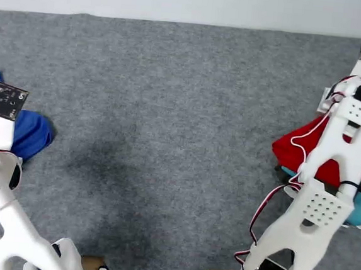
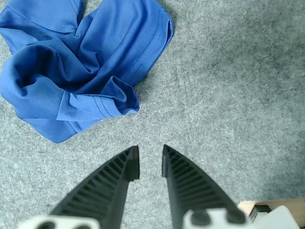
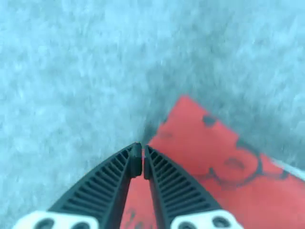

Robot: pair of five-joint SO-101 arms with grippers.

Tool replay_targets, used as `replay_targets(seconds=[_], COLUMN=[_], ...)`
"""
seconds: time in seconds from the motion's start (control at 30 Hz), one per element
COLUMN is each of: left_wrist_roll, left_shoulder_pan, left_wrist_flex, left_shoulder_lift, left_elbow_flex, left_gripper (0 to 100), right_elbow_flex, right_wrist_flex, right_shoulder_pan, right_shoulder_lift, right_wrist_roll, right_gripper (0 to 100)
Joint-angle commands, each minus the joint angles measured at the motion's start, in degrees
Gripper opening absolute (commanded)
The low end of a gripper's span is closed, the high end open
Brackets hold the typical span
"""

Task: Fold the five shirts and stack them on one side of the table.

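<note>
A crumpled blue shirt (image 2: 81, 67) lies on the grey mat at the table's left edge (image 1: 33, 136). My left gripper (image 2: 150, 162) hangs just short of it, open by a narrow gap with nothing between its fingers. At the right edge a folded red shirt (image 1: 293, 148) with a dark print lies on a teal shirt (image 1: 360, 207). The right arm (image 1: 328, 186) stretches over this stack. My right gripper (image 3: 143, 160) is shut, its tips at the red shirt's (image 3: 214, 162) corner by the mat.
The grey mat (image 1: 181, 122) spans the table between the two piles. A pale wall (image 1: 192, 3) runs along the far edge. Brown arm bases (image 1: 93, 267) sit at the near edge. Red and white wires (image 1: 305, 152) trail along the right arm.
</note>
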State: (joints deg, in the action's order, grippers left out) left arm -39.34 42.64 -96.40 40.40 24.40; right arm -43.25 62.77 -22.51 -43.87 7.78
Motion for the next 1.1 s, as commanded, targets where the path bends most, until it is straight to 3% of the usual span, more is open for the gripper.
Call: replay_targets(seconds=[0.0,0.17,0.43,0.6,0.7,0.87,1.07], left_wrist_roll=[-0.18,-0.26,-0.26,-0.18,-0.18,-0.18,-0.18], left_shoulder_pan=[-0.35,-0.35,-0.35,-0.26,-0.26,-0.26,-0.26], left_wrist_flex=[0.35,-0.97,-1.14,-1.14,-1.14,-1.14,-1.14], left_shoulder_lift=[1.05,1.14,1.14,1.14,1.14,1.14,1.14], left_elbow_flex=[-0.13,-0.13,-0.13,-0.13,-0.13,-0.13,-0.13], left_gripper=[9,9,9,9,9,9,9], right_elbow_flex=[-3.16,-3.34,-6.15,-6.07,-6.07,-4.57,-6.51], right_wrist_flex=[-8.75,-13.14,7.16,15.16,18.15,17.10,11.56], right_shoulder_pan=[-0.84,-2.33,-2.77,-7.25,-11.74,-19.56,-22.90], right_shoulder_lift=[-3.47,-6.81,7.16,12.88,13.49,10.51,0.40], right_wrist_roll=[0.00,-0.18,-0.09,0.09,4.31,11.25,11.52], right_gripper=[0.9,0.9,0.9,0.9,0.9,0.9,0.9])
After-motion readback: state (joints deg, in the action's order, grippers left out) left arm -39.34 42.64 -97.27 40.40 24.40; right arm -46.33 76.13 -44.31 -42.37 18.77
